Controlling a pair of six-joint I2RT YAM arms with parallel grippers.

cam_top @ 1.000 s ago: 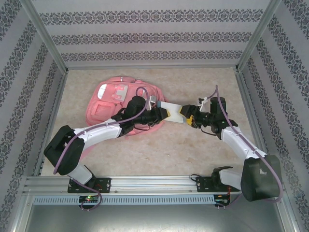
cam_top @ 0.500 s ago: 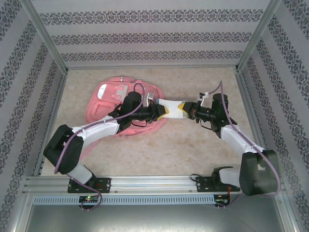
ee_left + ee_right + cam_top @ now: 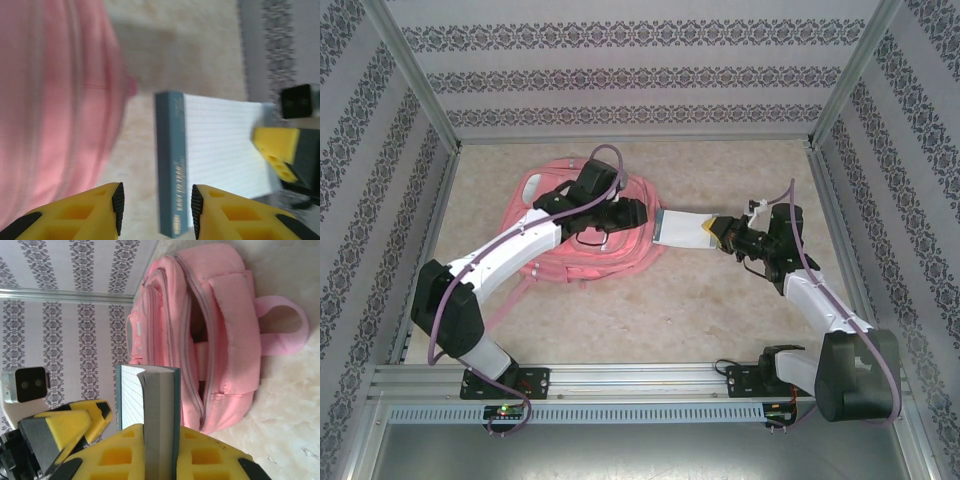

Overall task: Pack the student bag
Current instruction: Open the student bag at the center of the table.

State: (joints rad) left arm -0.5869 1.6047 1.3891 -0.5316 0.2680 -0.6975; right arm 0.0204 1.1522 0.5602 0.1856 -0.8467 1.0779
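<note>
The student bag (image 3: 555, 235) is a soft pink backpack lying left of centre, its main zip gaping open in the right wrist view (image 3: 210, 330). A book (image 3: 678, 227) with a teal spine (image 3: 172, 165) and a white lined cover hangs just right of the bag. My right gripper (image 3: 716, 230) is shut on the book's far end, with the page edges (image 3: 159, 405) clamped between its yellow fingers (image 3: 120, 455). My left gripper (image 3: 640, 212) is over the bag's right edge. Its jaws are open (image 3: 156, 207), and the book's spine lies beyond them, untouched.
Patterned walls and aluminium posts (image 3: 830, 95) enclose the beige table (image 3: 720, 310). A pink strap loop (image 3: 282, 325) sticks out from the bag onto the table. The bag's shoulder straps (image 3: 520, 290) trail toward the left arm.
My right gripper closed on the book's end. My left gripper then opened, let go of the book and drew back left over the bag. The book shifted slightly right.
</note>
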